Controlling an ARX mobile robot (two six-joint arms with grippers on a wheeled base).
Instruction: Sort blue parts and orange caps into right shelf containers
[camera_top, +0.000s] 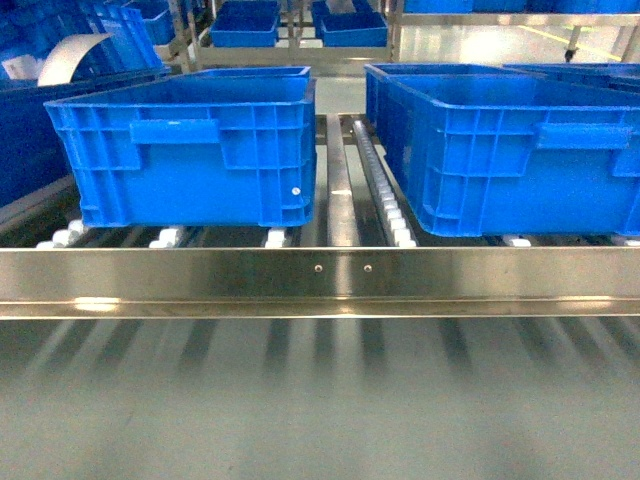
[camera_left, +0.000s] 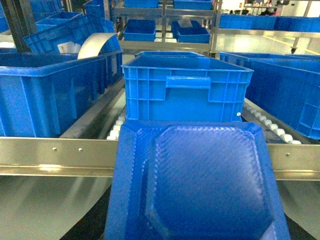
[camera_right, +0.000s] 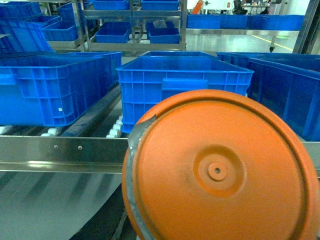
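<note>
A blue part (camera_left: 200, 185), a square textured tray-like piece, fills the lower half of the left wrist view. It hangs in the air in front of the shelf rail, and my left gripper's fingers are hidden behind it. A round orange cap (camera_right: 220, 170) with a raised centre hub fills the lower right wrist view the same way and hides my right gripper's fingers. Two blue shelf containers, a left crate (camera_top: 180, 150) and a right crate (camera_top: 510, 160), stand on the shelf ahead. Neither gripper shows in the head view.
A steel front rail (camera_top: 320, 275) runs across the shelf edge below the crates. Roller tracks (camera_top: 385, 190) lie between and under them. More blue crates (camera_left: 45, 95) stand to the left, and others sit on racks (camera_top: 245, 25) behind.
</note>
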